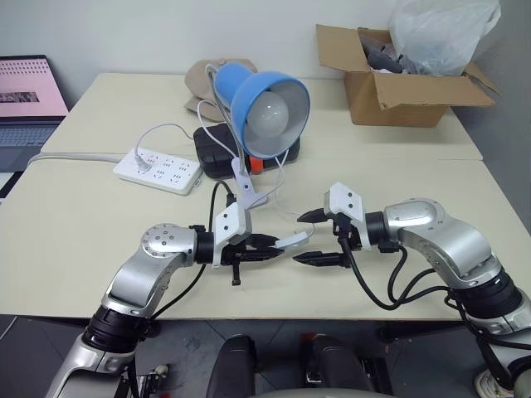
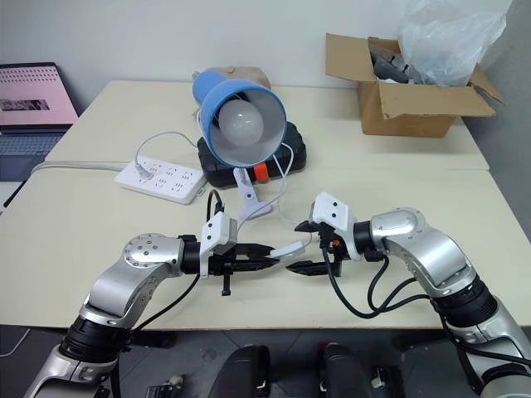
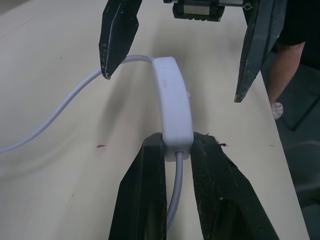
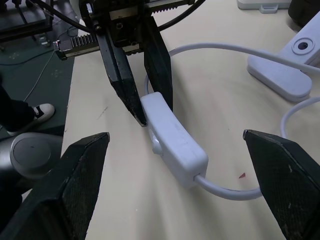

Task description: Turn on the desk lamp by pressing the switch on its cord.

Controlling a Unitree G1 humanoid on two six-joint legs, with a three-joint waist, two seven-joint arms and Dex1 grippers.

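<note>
The desk lamp (image 1: 267, 101), with a blue shade, a white bulb and a white clip base (image 1: 246, 196), stands mid-table and is unlit. Its thin white cord (image 3: 65, 107) loops forward to the white oblong switch (image 1: 292, 241), which hangs just above the table near the front edge. My left gripper (image 1: 272, 245) is shut on one end of the switch (image 3: 172, 107), its fingers (image 3: 145, 190) pinching both sides. My right gripper (image 1: 299, 238) faces it, open, with its fingertips (image 4: 90, 150) straddling the free end of the switch (image 4: 172, 137) without touching it.
A white power strip (image 1: 158, 170) lies to the left of the lamp and a black case (image 1: 217, 149) sits behind it. An open cardboard box (image 1: 406, 87) with a plastic bag is at the back right, and a laptop (image 1: 29, 99) at the far left. A person's shoe (image 4: 27, 114) shows beyond the table edge.
</note>
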